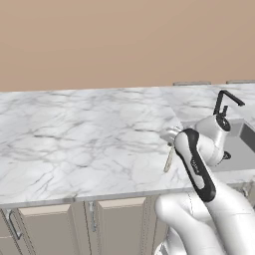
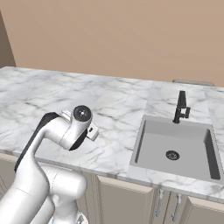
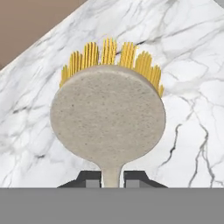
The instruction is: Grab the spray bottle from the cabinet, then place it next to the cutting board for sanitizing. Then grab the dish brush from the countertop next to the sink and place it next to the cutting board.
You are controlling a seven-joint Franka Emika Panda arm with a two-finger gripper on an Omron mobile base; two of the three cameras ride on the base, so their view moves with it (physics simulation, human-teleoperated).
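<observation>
Brush (image 3: 108, 124) first: it sits clamped in my claw (image 3: 111, 179), the two tips shut on its thin stem just under the round head. In the hand view the pale, speckled back of the head faces me, with yellow bristles fanned along its far edge. In the left base view the stem hangs below my hand above the counter (image 1: 74, 134), beside the sink (image 1: 244, 144), so I judge it lifted clear of the marble.

My guess at how it handles: light and stiff, nothing fragile about it. The stem is narrow and looks smooth, so it could pivot between my tips if I swing hard; the wide head gives it leverage to twist. Holding close under the head, as I do now, seems the sound place, since it keeps the weight near my fingers. The bristles are the only soft part, and I would not pinch those.

No brand, label or writing is readable on the brush, the counter, or the black faucet (image 2: 180, 106) behind the basin.

The cutting board lies somewhere outside these views, so I judge the carry to it is the step in hand.
</observation>
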